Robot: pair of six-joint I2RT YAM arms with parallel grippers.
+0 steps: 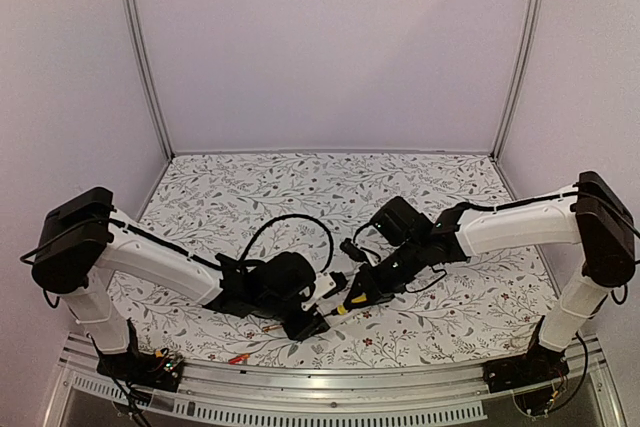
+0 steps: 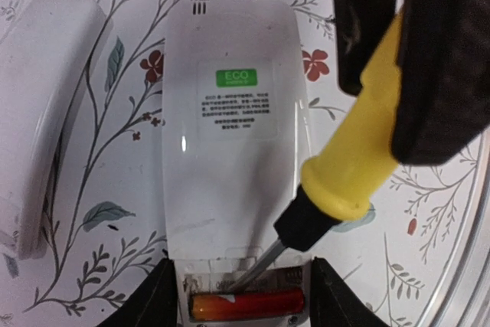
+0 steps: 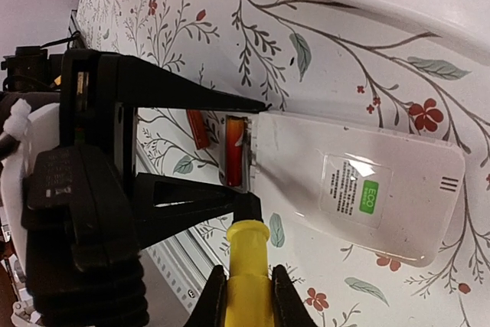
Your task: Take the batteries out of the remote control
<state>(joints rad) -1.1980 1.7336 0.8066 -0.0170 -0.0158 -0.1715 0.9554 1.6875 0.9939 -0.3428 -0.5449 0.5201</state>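
Two red-orange cylindrical batteries lie out on the counter (image 3: 344, 59); a third battery (image 3: 233, 147) remains inside the white plastic remote (image 3: 360, 181). Left end effector (image 3: 259, 152) clamps the remote; right end effector (image 3: 246, 275) clamps a yellow-handled screwdriver (image 3: 245, 237).

The remote (image 2: 230, 151) was smooth, glossy plastic. The screwdriver (image 2: 356, 151) against it had a shiny plastic handle and metal shaft. The battery (image 2: 249, 304) inside it was glossy; the table cover (image 2: 115, 189) beneath, matt.
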